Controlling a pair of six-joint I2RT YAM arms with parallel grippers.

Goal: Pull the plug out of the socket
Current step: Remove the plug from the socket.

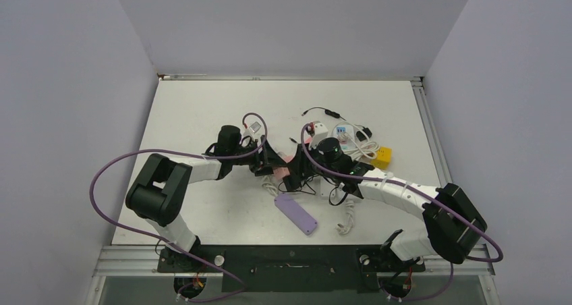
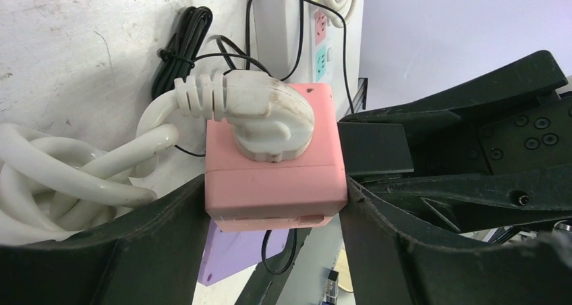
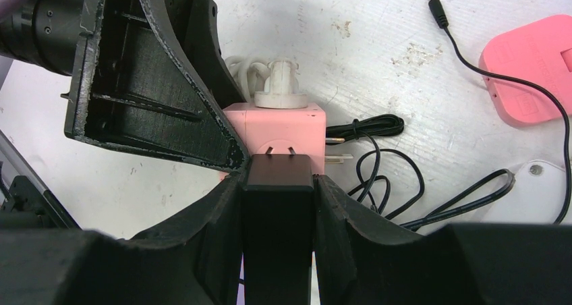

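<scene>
A pink cube socket (image 2: 273, 190) sits between my left gripper's (image 2: 275, 210) two fingers, which press on both of its sides. A white plug (image 2: 270, 119) with a thick white cord is seated in its top face. A black plug (image 3: 278, 183) faces the cube's side, and my right gripper (image 3: 278, 177) is shut on it. No metal prongs show between plug body and socket (image 3: 283, 126). In the top view the two grippers meet at the cube (image 1: 291, 172) in the table's middle, left gripper (image 1: 275, 164) on the left, right gripper (image 1: 307, 173) on the right.
A purple plate (image 1: 297, 214) lies just in front of the cube. A white cable coil (image 1: 347, 217) and black cords (image 3: 384, 163) lie to the right. A white power strip (image 1: 340, 133), a yellow block (image 1: 382, 158) and a pink adapter (image 3: 533, 69) lie behind.
</scene>
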